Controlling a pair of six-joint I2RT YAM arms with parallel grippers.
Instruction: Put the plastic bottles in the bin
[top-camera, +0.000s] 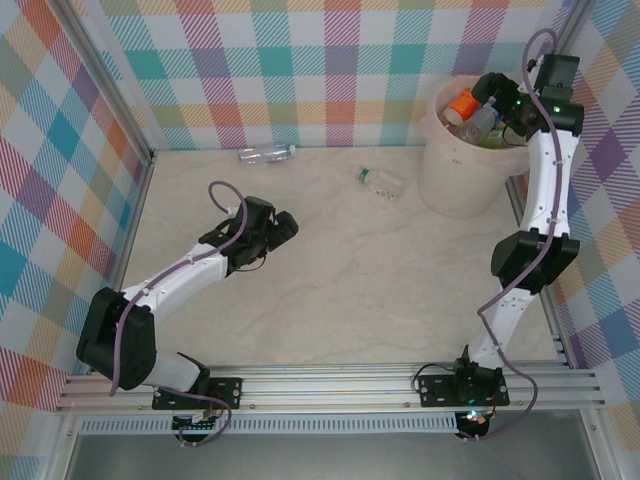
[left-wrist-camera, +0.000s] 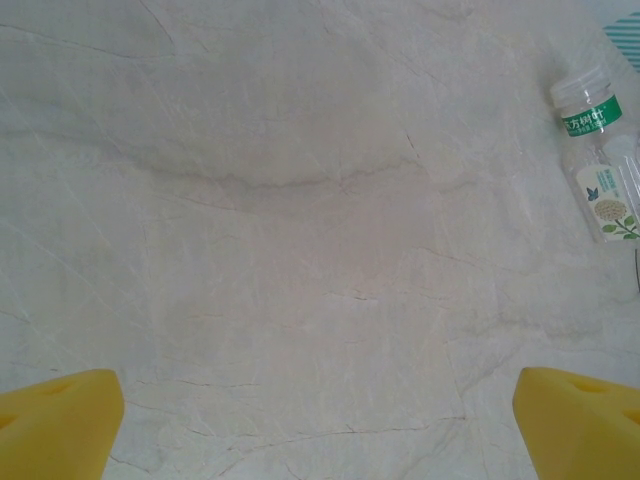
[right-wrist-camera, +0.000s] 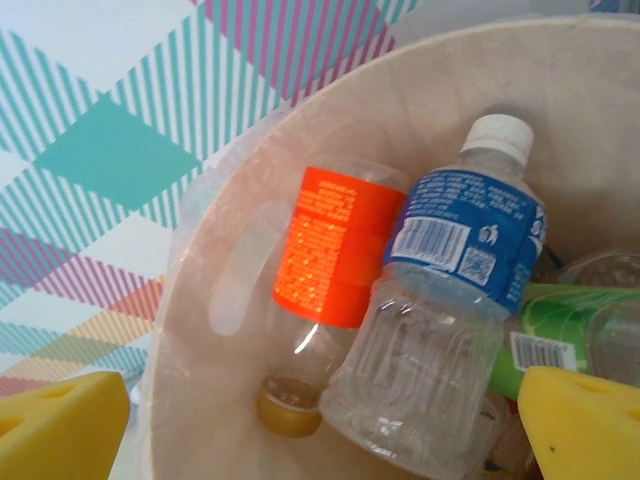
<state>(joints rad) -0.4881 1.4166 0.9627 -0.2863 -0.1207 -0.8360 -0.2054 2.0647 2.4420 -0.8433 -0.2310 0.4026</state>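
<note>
Two plastic bottles lie on the worktop (top-camera: 350, 290) outside the bin (top-camera: 450, 185). The clear bottle (top-camera: 268, 153) is at 11 o'clock by the back wall. The green-labelled bottle (top-camera: 381, 182) is toward 1 o'clock, near the bin but apart from it. The bin stands at 2 o'clock.

The right end effector (top-camera: 492, 92) hangs over the bin's mouth. Its wrist view shows the yellow fingers (right-wrist-camera: 60, 425) spread wide with nothing between them. Below them, inside the bin, an orange-labelled bottle (right-wrist-camera: 340, 260) and a blue-labelled bottle (right-wrist-camera: 460, 250) lie side by side, touching. This reads as the drop-off step of one cycle, with that arm empty.

The left end effector (top-camera: 282, 228) sits at 9 o'clock of the worktop's middle. It is also wide and empty, low over bare marble, and the green-labelled bottle (left-wrist-camera: 600, 160) appears at 2 o'clock in its wrist view.

Next, I judge, the nearer arm should go for one of the two bottles. It should straddle the body across its width and close firmly, since a round bottle lying down may roll.
</note>
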